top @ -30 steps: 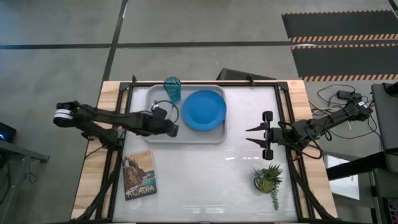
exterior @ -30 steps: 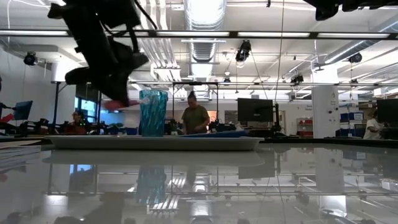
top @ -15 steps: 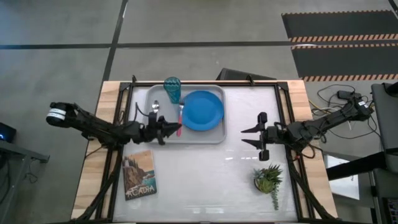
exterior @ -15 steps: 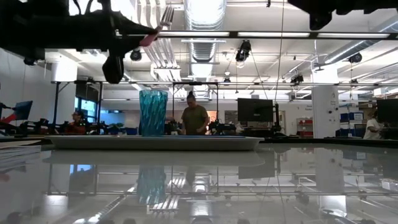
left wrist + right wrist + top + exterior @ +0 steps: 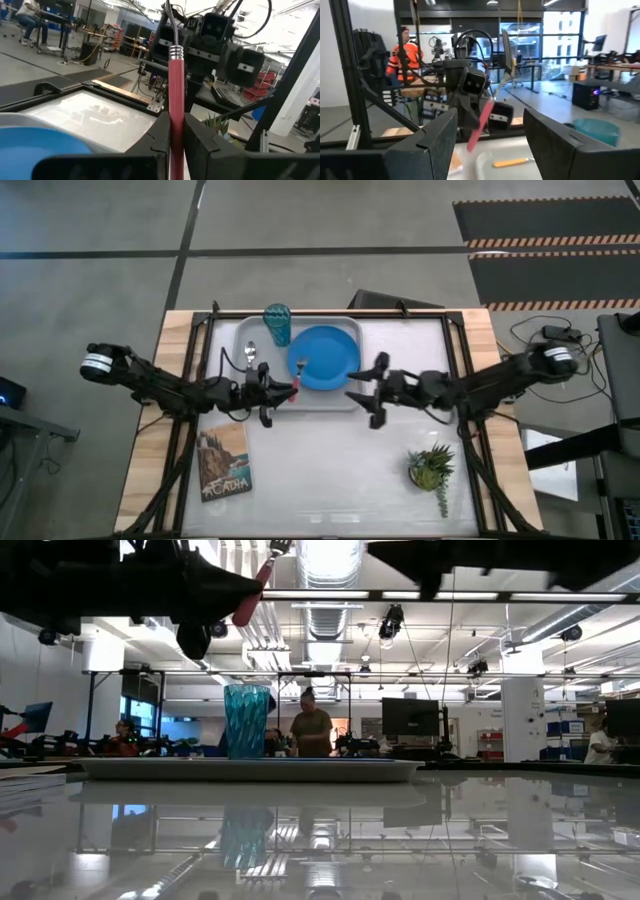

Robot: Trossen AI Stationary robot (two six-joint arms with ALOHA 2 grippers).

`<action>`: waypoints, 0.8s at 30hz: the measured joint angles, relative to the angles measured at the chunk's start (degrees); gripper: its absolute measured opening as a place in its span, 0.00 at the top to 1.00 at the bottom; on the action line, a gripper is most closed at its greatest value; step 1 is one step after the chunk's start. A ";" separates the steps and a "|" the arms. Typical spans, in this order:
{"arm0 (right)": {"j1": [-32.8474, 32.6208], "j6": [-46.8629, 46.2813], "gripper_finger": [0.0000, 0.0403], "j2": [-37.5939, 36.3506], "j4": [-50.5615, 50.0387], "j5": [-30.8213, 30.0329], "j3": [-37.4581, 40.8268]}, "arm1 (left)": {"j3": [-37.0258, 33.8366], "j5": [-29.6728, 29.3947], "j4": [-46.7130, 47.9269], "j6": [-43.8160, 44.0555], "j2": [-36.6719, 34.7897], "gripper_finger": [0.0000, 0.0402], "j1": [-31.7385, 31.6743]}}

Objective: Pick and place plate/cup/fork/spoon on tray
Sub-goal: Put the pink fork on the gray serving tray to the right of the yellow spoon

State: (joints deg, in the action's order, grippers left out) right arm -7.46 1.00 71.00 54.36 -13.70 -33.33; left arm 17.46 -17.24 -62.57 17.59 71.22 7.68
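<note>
My left gripper (image 5: 281,391) is shut on the fork (image 5: 296,380), held above the near rim of the grey tray (image 5: 240,395). The fork's pink-red handle (image 5: 176,85) rises between the fingers and its metal tines (image 5: 274,548) point up. My right gripper (image 5: 355,396) is open and empty, just right of the fork, fingers toward it (image 5: 481,125). The blue plate (image 5: 328,356), the teal cup (image 5: 277,323) and the orange-handled spoon (image 5: 250,352) rest on the tray. My left gripper pinches the fork's pink-red handle (image 5: 175,117) between its two fingers, at the handle's lower part. The fingers come level from the table's left, across the handle. The fork is lifted clear of the tray and slants up, tines uppermost, toward my right gripper.
A booklet with a mountain picture (image 5: 224,460) lies near the table's front left. A small potted plant (image 5: 432,468) stands at the front right. People and workbenches show in the room beyond the table (image 5: 314,730).
My left gripper has risen from just above the tray, carrying the fork, and has turned so the fork now slants tines-up, clear of the tray. My right gripper, open throughout, has moved toward the table's left edge, up to the fork.
</note>
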 joint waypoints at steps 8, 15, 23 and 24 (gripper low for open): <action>4.46 -1.49 0.47 15.04 -3.10 5.15 -15.11 | -0.04 0.00 -1.14 -1.76 -0.30 0.96 -0.02; 6.34 -2.63 0.47 24.25 -6.34 5.18 -25.85 | -0.35 0.74 -2.08 -2.97 -1.43 0.96 -0.05; 6.71 -3.45 0.61 26.94 -14.14 7.94 -33.42 | -2.05 0.76 -2.55 -3.14 -3.05 0.95 -0.07; 6.73 -4.08 0.66 27.05 -15.27 8.12 -34.20 | -2.14 0.77 -2.51 -3.32 -3.17 0.95 -0.07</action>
State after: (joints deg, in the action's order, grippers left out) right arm -0.73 -3.08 98.06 39.09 -5.58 -67.53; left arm 15.31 -16.47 -65.08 14.27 68.06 7.62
